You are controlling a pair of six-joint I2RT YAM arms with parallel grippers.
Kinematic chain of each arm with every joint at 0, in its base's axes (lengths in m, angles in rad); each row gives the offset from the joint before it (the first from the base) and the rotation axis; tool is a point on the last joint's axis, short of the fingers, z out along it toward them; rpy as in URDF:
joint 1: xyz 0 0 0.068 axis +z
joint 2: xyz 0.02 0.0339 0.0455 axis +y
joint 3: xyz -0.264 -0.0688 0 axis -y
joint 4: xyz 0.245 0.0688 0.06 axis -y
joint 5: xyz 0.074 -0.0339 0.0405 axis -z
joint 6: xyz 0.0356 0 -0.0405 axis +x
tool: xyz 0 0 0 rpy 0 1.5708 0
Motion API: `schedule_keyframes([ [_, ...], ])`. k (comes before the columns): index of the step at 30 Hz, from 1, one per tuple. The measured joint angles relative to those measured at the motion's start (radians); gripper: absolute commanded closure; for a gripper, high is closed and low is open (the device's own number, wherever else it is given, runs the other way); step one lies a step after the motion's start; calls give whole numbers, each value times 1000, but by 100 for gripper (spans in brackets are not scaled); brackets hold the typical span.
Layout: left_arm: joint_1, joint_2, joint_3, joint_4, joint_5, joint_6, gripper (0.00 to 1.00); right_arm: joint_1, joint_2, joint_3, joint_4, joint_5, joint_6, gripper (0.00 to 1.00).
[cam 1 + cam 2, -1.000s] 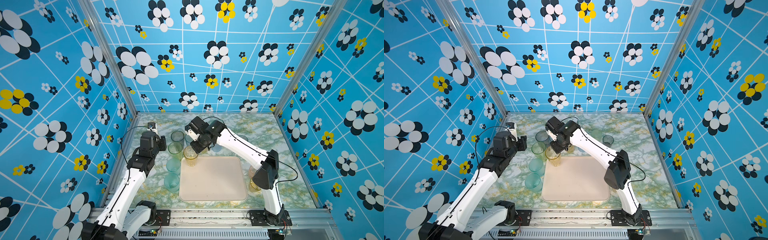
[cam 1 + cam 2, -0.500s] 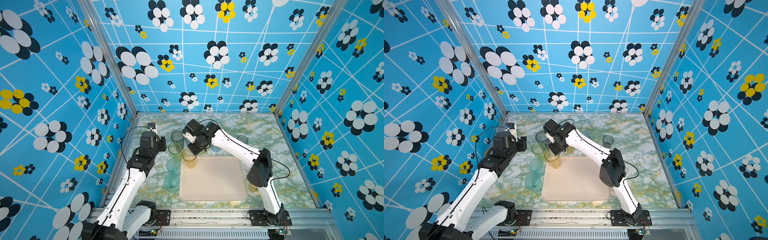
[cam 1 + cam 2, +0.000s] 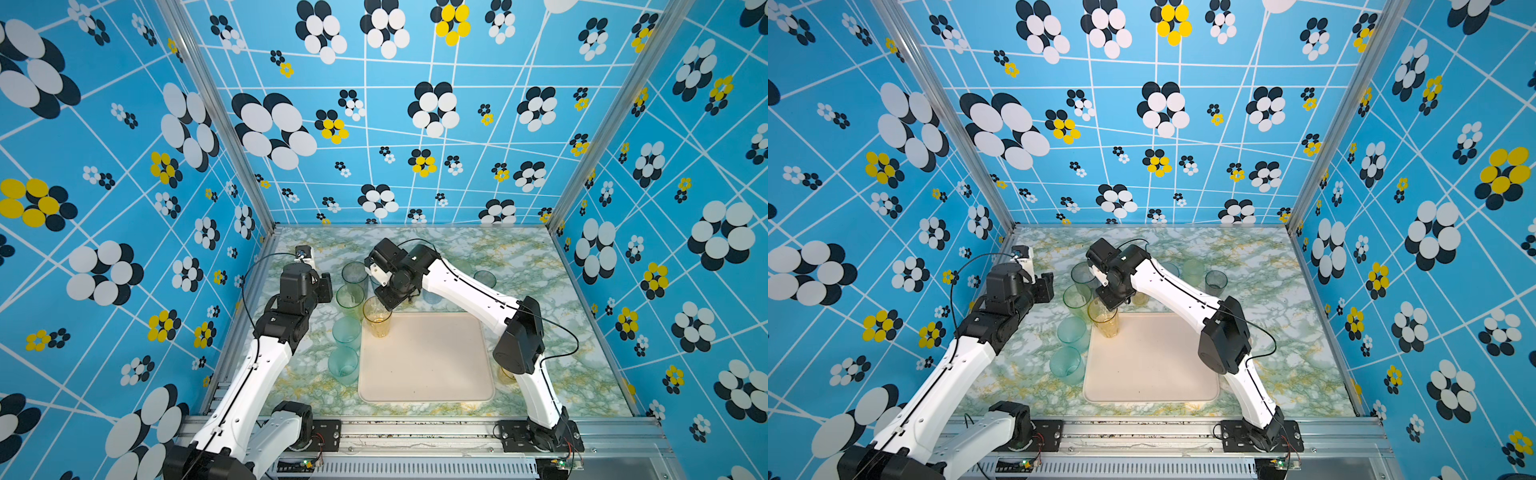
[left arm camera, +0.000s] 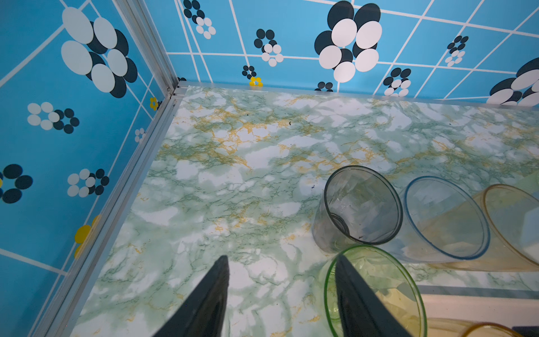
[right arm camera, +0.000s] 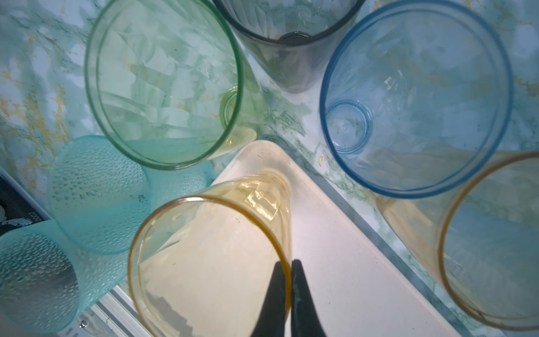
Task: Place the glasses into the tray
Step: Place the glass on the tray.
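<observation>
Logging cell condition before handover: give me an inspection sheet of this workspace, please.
Surface: marbled green-and-gold table.
Job's things: amber glass upright in the tray's far-left corner; green glass, grey glass, teal glasses and others on the table.
Clutter: nothing seen.
Pincers: right pincer shut on the amber glass's rim; left pincer open beside the green glass.
Cables: black cable loops on both arms, clear of the glasses.
Surroundings: blue flowered walls, aluminium frame.

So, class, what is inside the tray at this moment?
One amber glass, upright at the far left corner of the tray, its rim pinched by the right gripper. Nothing else shows on the tray, but the right arm covers its far right corner.
</observation>
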Motion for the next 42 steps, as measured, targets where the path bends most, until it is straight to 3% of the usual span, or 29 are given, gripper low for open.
schedule_keyframes([
  [12,6,0,0,0,8,0,42,0,24,0,5,-6,9,90],
  [21,6,0,0,-3,15,0,42,0,25,0,9,-8,13,78],
  [28,6,0,0,-3,15,0,43,0,18,-13,30,-6,13,75],
  [37,6,0,0,-3,15,0,44,-5,-146,-85,77,45,13,68],
  [42,3,2,0,-3,11,1,45,-74,-279,-146,105,116,18,68],
])
